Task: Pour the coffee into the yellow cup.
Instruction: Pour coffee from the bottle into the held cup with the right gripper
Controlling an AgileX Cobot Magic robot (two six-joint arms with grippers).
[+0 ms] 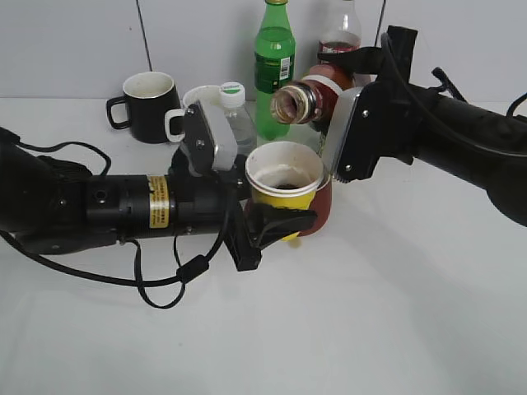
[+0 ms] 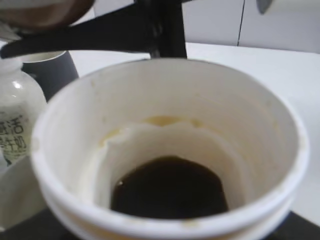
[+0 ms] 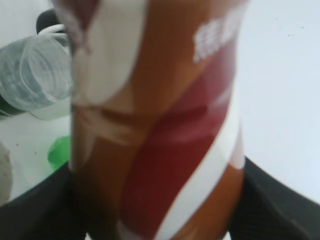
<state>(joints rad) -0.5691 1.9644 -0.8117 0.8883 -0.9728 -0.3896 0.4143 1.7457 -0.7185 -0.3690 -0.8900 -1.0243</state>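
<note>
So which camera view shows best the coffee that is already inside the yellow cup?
The left wrist view: it looks straight into the yellow cup, and the dark coffee covers only the bottom. The exterior view shows just a small dark patch past the rim. The right wrist view shows mostly the bottle.

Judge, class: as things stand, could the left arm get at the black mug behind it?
Probably not yet. The left gripper is shut on the yellow cup, which holds coffee. The black mug stands free behind the arm, but the gripper has no free grip.
</note>
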